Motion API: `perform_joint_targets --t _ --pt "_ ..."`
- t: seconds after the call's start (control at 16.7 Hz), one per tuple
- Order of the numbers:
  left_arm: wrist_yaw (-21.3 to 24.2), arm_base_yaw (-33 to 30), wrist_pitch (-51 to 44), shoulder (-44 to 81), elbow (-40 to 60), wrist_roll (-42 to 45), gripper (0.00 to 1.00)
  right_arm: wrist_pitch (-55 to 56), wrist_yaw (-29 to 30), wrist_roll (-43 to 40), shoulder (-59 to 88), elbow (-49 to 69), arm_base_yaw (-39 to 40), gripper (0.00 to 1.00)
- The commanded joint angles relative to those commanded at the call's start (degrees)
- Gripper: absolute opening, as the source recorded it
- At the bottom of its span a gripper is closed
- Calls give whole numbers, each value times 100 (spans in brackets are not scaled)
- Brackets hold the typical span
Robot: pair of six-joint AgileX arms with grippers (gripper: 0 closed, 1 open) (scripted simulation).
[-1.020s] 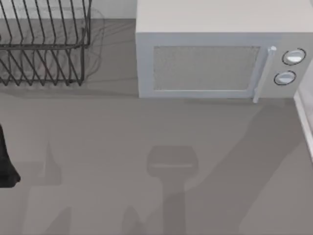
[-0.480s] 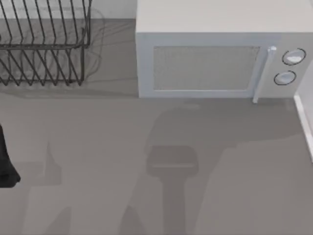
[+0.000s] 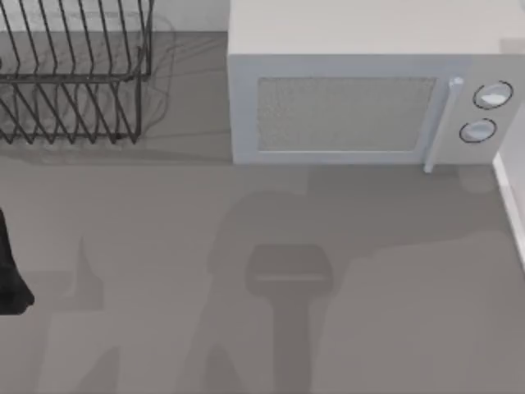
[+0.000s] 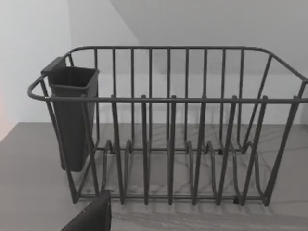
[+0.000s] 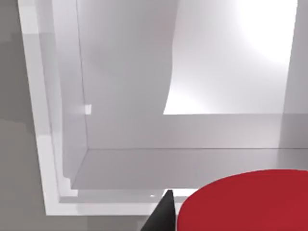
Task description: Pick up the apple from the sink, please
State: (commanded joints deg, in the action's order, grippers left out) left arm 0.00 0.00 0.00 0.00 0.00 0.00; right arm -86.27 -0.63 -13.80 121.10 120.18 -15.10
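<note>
Right wrist view looks down into the white sink, with the red apple close beside one dark finger tip; I cannot tell the fingers' state. Top view shows the microwave, dish rack and grey table.

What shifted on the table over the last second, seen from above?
Only the shadows moved: the broad arm shadow on the countertop swept from the top view's right toward the middle and spread wider. The microwave, dish rack and the dark left arm at the left edge stayed put. In the right wrist view, the apple sits close by the sink.
</note>
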Motion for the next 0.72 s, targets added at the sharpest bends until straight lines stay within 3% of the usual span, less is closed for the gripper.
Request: perform_joint_targets --t 0.24,0.72 --pt "0 0 0 0 0 0 100 -93 -63 615 -232 -193 603 0" --pt "0 0 0 0 0 0 100 -48 -221 3187 -733 -908 3051 0"
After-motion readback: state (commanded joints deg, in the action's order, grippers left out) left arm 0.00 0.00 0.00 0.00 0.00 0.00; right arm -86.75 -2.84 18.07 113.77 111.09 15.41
